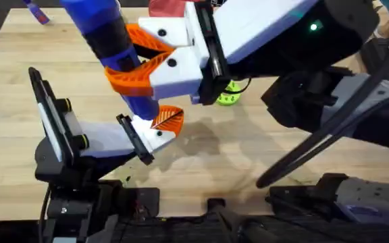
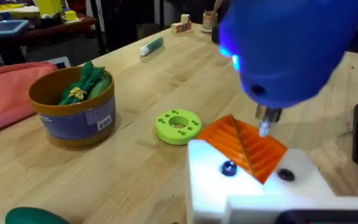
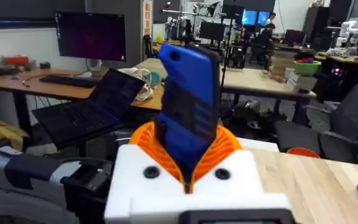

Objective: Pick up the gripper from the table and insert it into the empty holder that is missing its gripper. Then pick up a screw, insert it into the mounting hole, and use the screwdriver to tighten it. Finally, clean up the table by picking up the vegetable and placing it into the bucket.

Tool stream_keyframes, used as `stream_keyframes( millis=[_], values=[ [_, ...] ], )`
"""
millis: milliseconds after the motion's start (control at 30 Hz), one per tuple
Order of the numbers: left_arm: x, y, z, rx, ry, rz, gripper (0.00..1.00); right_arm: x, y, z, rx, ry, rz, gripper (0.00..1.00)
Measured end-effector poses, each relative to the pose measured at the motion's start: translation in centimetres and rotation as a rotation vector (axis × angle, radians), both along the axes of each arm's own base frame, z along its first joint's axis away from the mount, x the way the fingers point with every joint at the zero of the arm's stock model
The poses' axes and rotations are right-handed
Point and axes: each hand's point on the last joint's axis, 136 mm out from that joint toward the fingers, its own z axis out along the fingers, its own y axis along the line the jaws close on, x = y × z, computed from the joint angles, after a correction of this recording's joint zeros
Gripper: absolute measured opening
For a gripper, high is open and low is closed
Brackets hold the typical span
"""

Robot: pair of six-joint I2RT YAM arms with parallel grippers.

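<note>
The right gripper point(image 1: 155, 59) is clamping the screwdriver point(image 1: 107, 34) between its orange pads and holding it tip-down over the white mount point(image 2: 253, 183). In the left wrist view the metal tip is hovering just above the mount's face, close to the orange gripper point(image 2: 244, 146) that is already sitting in its holder — so the insertion step looks done.

Two small dark round spots are showing on the mount's face, one looking like a screw head point(image 2: 228, 168), the other like a mounting hole point(image 2: 285, 175); I cannot tell whether the tip is engaging anything yet, so the tightening seems under way or about to begin.

The left gripper point(image 1: 155, 131) is carrying that mount near the table's middle; its fingers are together.

The bucket point(image 2: 73, 106) is standing on the table with something green inside, near the green disc point(image 2: 178, 126). A dark green rounded shape point(image 2: 33, 216) is lying on the table at the left wrist view's edge — possibly the vegetable, so cleanup is probably still left.
</note>
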Motion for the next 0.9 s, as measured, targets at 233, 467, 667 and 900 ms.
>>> stream_keyframes(
  millis=[233,467,667,900],
  values=[
    [0.00,0.00,0.00,0.000,0.000,0.000,0.020,-0.21,0.09,0.01,0.001,-0.004,0.005,0.025],
    [0.00,0.00,0.00,0.000,0.000,0.000,0.020,-0.33,0.15,0.01,0.002,-0.011,0.006,0.025],
    [0.00,0.00,0.00,0.000,0.000,0.000,0.020,-0.27,0.21,-0.06,0.005,-0.019,0.005,0.025],
    [0.00,0.00,0.01,0.000,0.000,0.000,0.020,-0.08,0.40,-0.38,0.001,-0.015,0.004,0.025]
  ],
)
